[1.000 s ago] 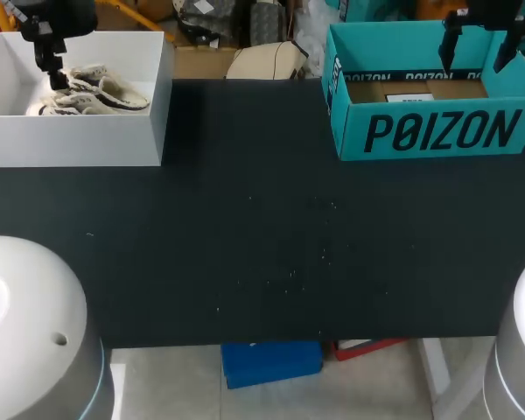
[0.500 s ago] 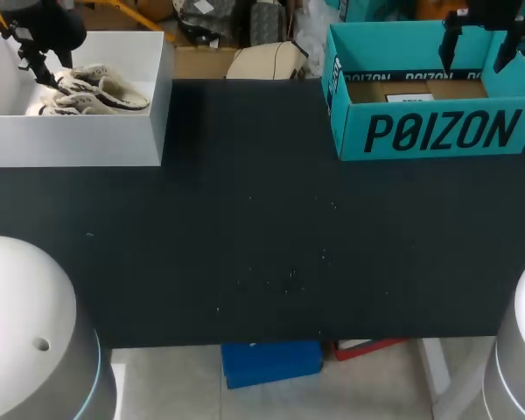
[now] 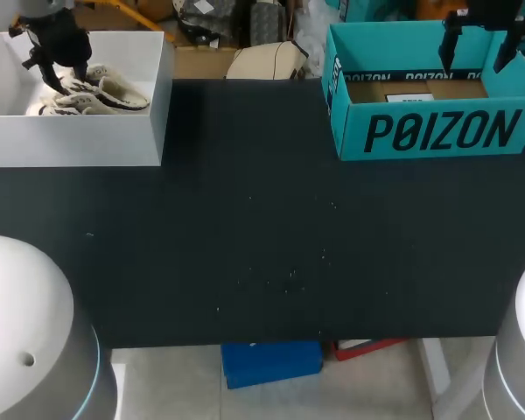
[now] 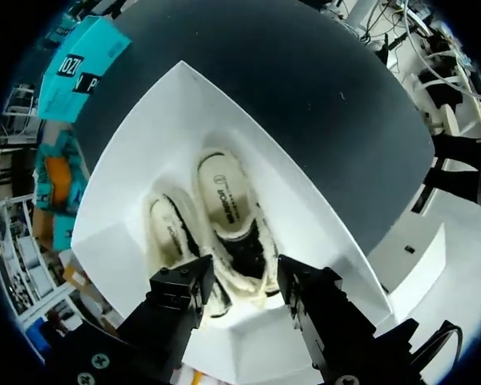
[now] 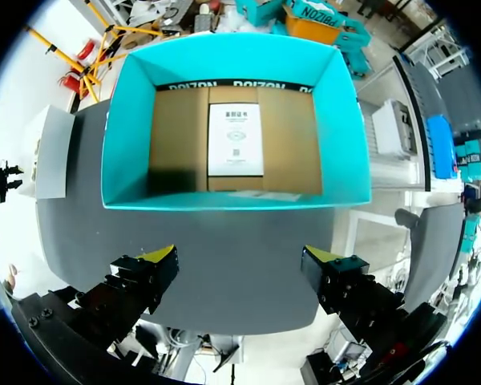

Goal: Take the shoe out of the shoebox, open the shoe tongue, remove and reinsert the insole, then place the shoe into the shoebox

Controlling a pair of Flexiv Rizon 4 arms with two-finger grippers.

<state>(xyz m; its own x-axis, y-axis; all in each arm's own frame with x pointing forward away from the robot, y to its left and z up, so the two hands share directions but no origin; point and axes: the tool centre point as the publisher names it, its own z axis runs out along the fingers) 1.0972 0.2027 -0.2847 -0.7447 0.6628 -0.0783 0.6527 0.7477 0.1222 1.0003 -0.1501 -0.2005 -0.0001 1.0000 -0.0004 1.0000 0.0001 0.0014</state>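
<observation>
Two cream-and-black shoes [image 3: 101, 92] lie side by side in the white box [image 3: 70, 140] at the table's far left. My left gripper [image 3: 57, 79] hangs over their toe end. In the left wrist view the gripper [image 4: 244, 281] stands half-narrowed, and the toe end of one shoe [image 4: 228, 208] shows in the gap between its fingers with no clear touch. The other shoe [image 4: 172, 233] lies beside it inside the white box [image 4: 144, 144]. My right gripper [image 3: 477, 52] hangs open above the teal shoebox [image 3: 437, 131]. That gripper [image 5: 240, 257] holds nothing, and the teal shoebox [image 5: 232, 196] ahead has only a white card [image 5: 235, 140] on its brown floor.
Black table top [image 3: 262, 236] runs between the two boxes and out to the front edge. The boxes stand at the far corners, the white one on the left and the teal one on the right.
My left gripper's jaws have narrowed from wide open, and the arm has shifted a little above the white box. The shoes lie as before. The right arm has kept still.
</observation>
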